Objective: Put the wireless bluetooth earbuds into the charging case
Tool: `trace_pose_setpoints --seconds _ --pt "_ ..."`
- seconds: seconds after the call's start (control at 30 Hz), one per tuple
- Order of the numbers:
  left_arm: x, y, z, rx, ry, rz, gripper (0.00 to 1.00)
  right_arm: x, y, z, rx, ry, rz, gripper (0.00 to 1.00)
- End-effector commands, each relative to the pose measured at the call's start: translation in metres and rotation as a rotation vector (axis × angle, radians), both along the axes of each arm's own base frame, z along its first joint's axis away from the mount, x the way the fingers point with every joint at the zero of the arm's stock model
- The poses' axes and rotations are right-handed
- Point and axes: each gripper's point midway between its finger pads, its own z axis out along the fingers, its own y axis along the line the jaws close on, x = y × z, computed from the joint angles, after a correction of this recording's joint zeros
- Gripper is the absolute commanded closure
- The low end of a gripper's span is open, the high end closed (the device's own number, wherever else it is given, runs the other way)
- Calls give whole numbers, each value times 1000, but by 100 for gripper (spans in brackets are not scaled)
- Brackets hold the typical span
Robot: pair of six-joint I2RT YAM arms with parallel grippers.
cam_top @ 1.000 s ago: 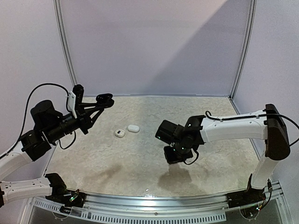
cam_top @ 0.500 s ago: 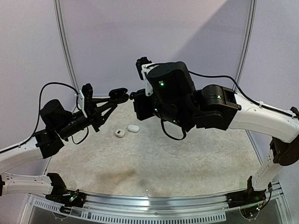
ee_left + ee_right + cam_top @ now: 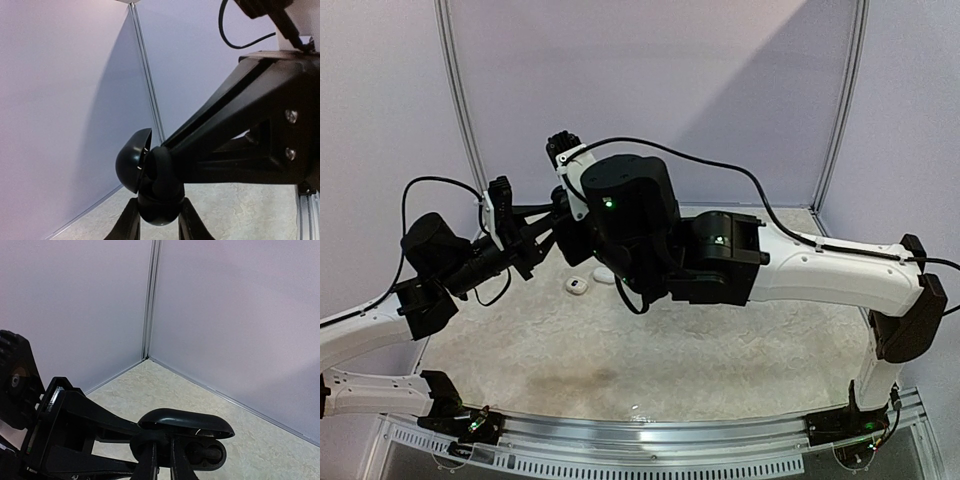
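Left pincer pinching the open black case, right pincer pressed together at it, we judge insertion underway; white case below untouched.

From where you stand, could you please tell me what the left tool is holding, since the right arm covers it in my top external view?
Observer: The left tool is closed on a rounded black plastic charging case, held up off the table.
Operator: Thank you. Is the case open or closed?
Observer: It is open. The domed lid is swung up.
Operator: And where is the right tool, please?
Observer: The right tool is shut, with its tips at the case's open mouth. I cannot tell whether anything is pinched between them.
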Motion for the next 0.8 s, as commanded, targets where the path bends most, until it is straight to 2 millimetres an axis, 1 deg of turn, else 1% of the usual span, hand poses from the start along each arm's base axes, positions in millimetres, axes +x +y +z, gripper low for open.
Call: trace_pose_setpoints --seconds 0.0,0.07,0.13,0.27,0.5,0.63,0.77 --pt "-5 -1 5 -37 14 -16 100 5 0 3 -21 -39 -46 100" --pt "-5 -1 6 -39 11 -20 100 9 -4 -2 -39 -43 -81 100" --pt "-7 -2 6 -39 9 -27 100 10 -5 -3 -37 -44 -92 100" --pt "-7 -2 8 -45 10 -31 100 11 -2 -7 -82 -68 -92 100" --pt "-9 -2 12 -61 14 -41 100 9 7 -32 -153 -41 -52 100" --pt "-9 -2 14 -64 10 -41 100 8 11 -43 -182 -18 -11 97" --pt "-8 -1 13 -61 13 -30 100 10 9 -54 -188 33 -1 92"
